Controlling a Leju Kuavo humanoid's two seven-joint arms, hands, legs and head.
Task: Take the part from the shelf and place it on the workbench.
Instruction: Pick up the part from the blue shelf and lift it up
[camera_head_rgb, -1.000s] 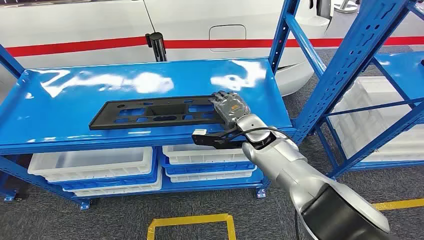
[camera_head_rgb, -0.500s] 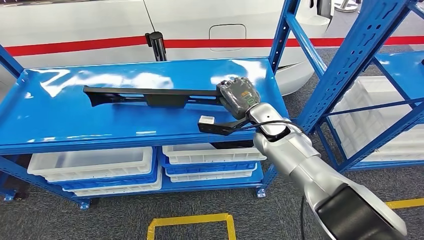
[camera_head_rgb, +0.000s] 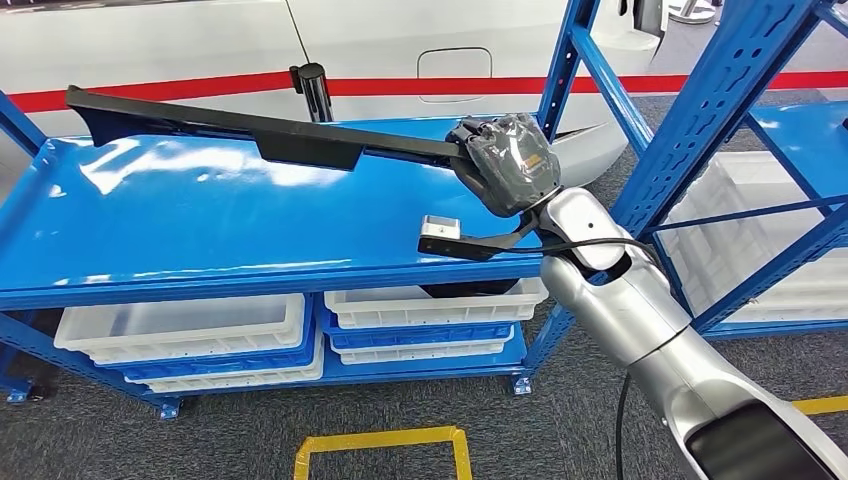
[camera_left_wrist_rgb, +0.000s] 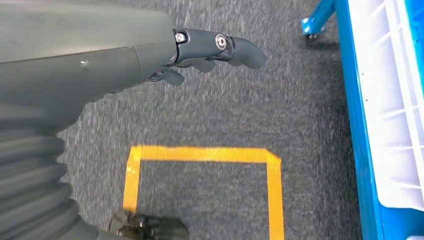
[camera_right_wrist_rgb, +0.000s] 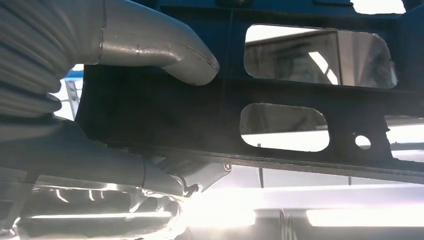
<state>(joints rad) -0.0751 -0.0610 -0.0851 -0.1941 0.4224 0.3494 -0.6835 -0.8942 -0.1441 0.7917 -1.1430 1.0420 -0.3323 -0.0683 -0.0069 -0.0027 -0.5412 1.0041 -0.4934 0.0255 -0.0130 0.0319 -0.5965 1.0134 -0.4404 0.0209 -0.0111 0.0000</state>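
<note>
Part (camera_head_rgb: 270, 135) clamped at its near end by right hand (camera_head_rgb: 510, 165), seemingly clear above shelf (camera_head_rgb: 200, 225).

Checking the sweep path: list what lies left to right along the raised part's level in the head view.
Far tip of the black part → black post behind it → right hand gripping the part's near end → blue upright → second rack's slanted beam.
</note>
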